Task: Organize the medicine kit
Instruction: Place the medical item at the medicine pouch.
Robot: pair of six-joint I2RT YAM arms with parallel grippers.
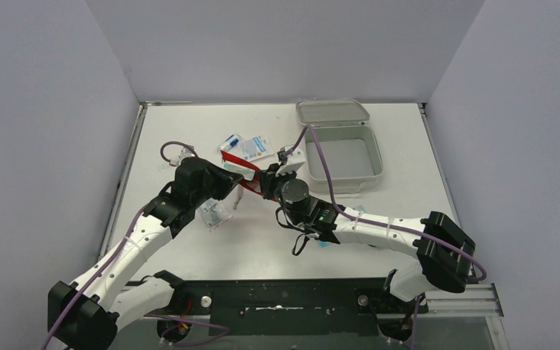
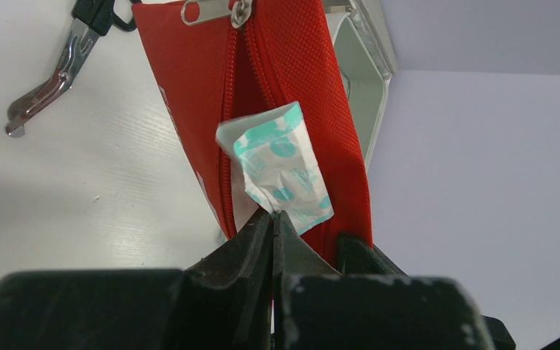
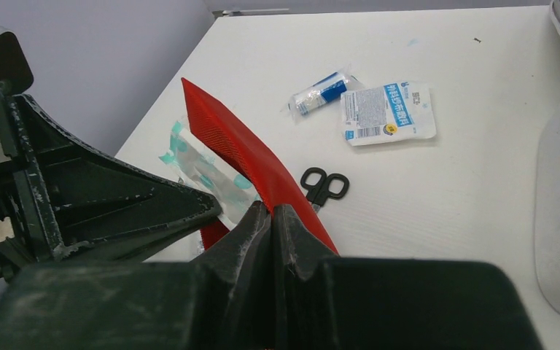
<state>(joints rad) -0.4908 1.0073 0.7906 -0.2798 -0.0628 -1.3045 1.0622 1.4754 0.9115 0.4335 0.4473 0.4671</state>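
Top external view first: the medicine kit [image 1: 374, 157] sits on a white table [image 1: 379, 211] boxed in by plain pale grey walls [image 1: 58, 109]. Its hinged lid [image 1: 332, 111] is thrown open and lies flat behind the box. The kit is a pale grey-white plastic square with rounded corners, and its floor is bare. Both grippers meet nose to nose, and the kit lies beyond them and off to the right, close to the right gripper [image 1: 266, 182] and farther from the left gripper [image 1: 237, 179].

Between them hangs a red pouch [image 3: 240, 146] of woven fabric, zip running down its face, lifted off the table. On the right wrist camera the jaws are pressed together on the pouch's lower edge, with the kit's smooth wall just off to their right. On the left wrist camera the jaws are closed on the corner of a crinkled white sachet [image 2: 281, 164] with teal print that pokes out of the pouch; the kit shows past the pouch.

Ahead of the right jaws, black-handled scissors [image 3: 324, 186] lie flat. Farther on are a small wrapped roll [image 3: 321, 91] and a flat white packet [image 3: 388, 111] with blue print, side by side.
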